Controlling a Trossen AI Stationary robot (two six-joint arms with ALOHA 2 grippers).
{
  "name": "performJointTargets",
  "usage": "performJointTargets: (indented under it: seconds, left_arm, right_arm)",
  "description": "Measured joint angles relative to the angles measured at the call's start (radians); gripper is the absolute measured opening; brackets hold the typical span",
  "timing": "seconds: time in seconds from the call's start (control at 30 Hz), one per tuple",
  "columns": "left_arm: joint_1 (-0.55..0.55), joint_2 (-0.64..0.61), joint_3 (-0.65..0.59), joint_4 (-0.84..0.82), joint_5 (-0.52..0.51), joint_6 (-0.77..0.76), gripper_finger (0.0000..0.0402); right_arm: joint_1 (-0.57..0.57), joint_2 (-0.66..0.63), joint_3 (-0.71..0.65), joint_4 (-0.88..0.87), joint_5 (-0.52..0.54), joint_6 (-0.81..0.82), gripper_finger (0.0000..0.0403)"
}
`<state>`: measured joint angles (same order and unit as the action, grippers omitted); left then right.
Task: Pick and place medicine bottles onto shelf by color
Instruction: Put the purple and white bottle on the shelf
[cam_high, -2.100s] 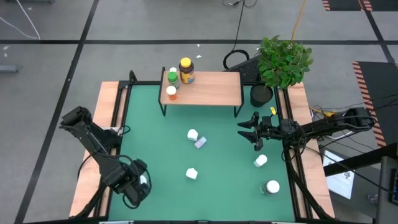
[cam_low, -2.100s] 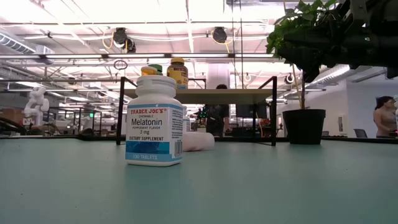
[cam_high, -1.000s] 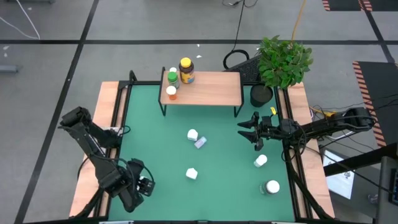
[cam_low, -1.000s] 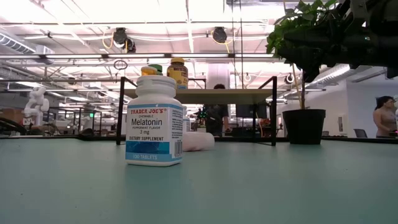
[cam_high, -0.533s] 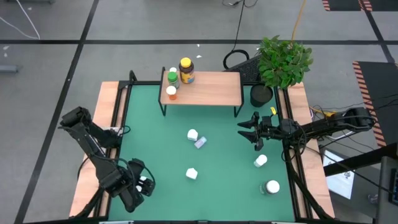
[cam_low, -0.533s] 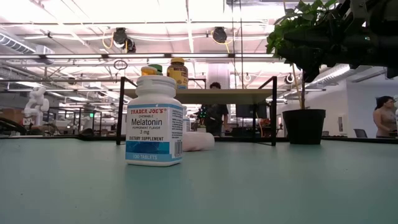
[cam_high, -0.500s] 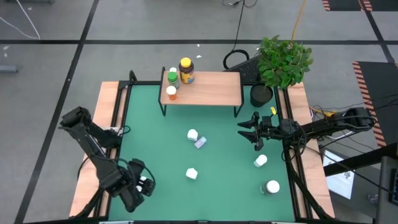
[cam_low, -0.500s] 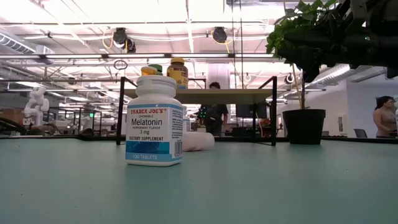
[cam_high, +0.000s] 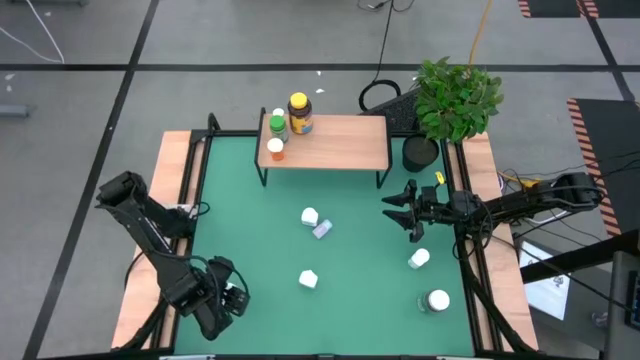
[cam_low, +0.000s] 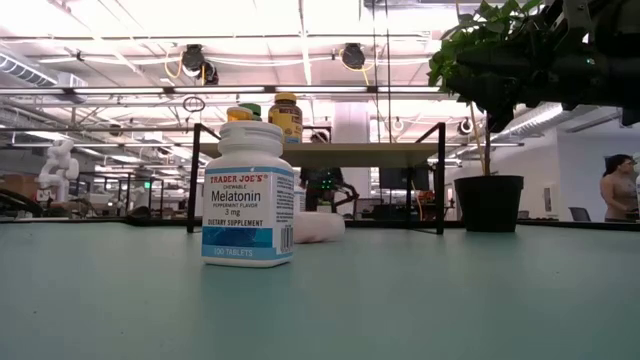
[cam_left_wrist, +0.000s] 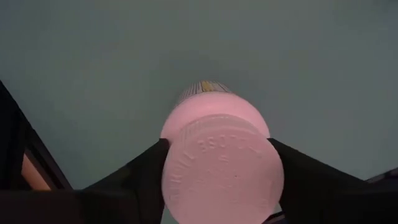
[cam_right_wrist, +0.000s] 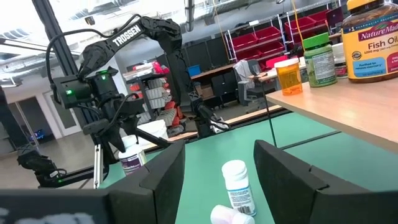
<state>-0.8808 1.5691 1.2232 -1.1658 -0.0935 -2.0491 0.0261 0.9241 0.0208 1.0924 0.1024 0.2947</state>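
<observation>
Fingers of the left gripper (cam_left_wrist: 217, 180) are clamped on either side of a white-capped bottle (cam_left_wrist: 222, 169), near the front left corner of the green surface (cam_high: 350, 230); in the left wrist view the cap fills the space between the two dark fingers. The right gripper (cam_high: 408, 213) hovers over the right side of the surface, in front of the shelf (cam_high: 340, 143), its fingers (cam_right_wrist: 283, 171) apart and empty.

On the shelf's left end stand a dark amber bottle with a yellow lid (cam_high: 299, 113), a green bottle (cam_high: 278, 127) and an orange bottle (cam_high: 275, 149), close together. On the surface, a white bottle (cam_high: 309, 216) stands just beside a pale lilac bottle lying on its side (cam_high: 322, 230), near the middle. Another white bottle (cam_high: 308, 280) stands closer to the front; its label reads Melatonin in the low view. Two more white bottles (cam_high: 419, 259) (cam_high: 437, 300) sit at the right. A potted plant (cam_high: 455, 97) stands right of the shelf.
</observation>
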Motion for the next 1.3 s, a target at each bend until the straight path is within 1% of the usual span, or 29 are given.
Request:
performJointTargets:
  seconds: [0.13, 0.27, 0.37, 0.47, 0.63, 0.77, 0.83, 0.93, 1.07, 1.2, 1.3]
  left_arm:
    - [0.025, 0.003, 0.036, -0.031, 0.007, 0.090, 0.0234]
    - [0.098, 0.003, 0.119, -0.138, 0.021, 0.271, 0.0234]
    - [0.185, 0.003, 0.204, -0.236, 0.015, 0.480, 0.0234]
    - [0.294, 0.002, 0.295, -0.318, -0.015, 0.720, 0.0237]
    - [0.522, 0.002, 0.441, -0.341, -0.063, 1.185, 0.0237]
    - [0.722, 0.002, 0.534, -0.293, -0.061, 1.564, 0.0237]
    - [0.815, 0.002, 0.569, -0.244, -0.036, 1.764, 0.0244]
    - [0.938, 0.002, 0.616, -0.185, 0.007, 1.974, 0.0247]
    - [1.076, 0.001, 0.629, -0.088, 0.041, 2.163, 0.0234]
    - [1.183, 0.023, 0.633, -0.013, 0.050, 2.273, 0.0234]
    - [1.246, 0.075, 0.642, -0.021, 0.052, 2.334, 0.0237]
  right_arm:
    - [0.000, 0.000, 0.001, 0.011, 0.000, 0.000, 0.0187]
    - [0.000, 0.000, 0.002, 0.019, -0.001, 0.004, 0.0187]
    - [0.000, 0.000, 0.002, 0.018, -0.001, 0.008, 0.0187]
    - [0.001, 0.000, 0.002, 0.006, -0.002, 0.017, 0.0187]
    - [0.014, 0.000, 0.002, -0.050, -0.001, 0.027, 0.0187]
    - [0.015, 0.000, 0.002, -0.077, 0.001, 0.027, 0.0187]
    - [0.015, 0.000, 0.002, -0.082, 0.002, 0.027, 0.0187]
    - [0.015, 0.000, 0.002, -0.081, 0.002, 0.025, 0.0187]
    - [0.008, 0.000, 0.002, -0.080, 0.003, 0.018, 0.0187]
    - [-0.025, 0.000, 0.002, -0.084, 0.004, 0.019, 0.0187]
    - [-0.055, 0.000, 0.002, -0.098, 0.003, 0.024, 0.0187]
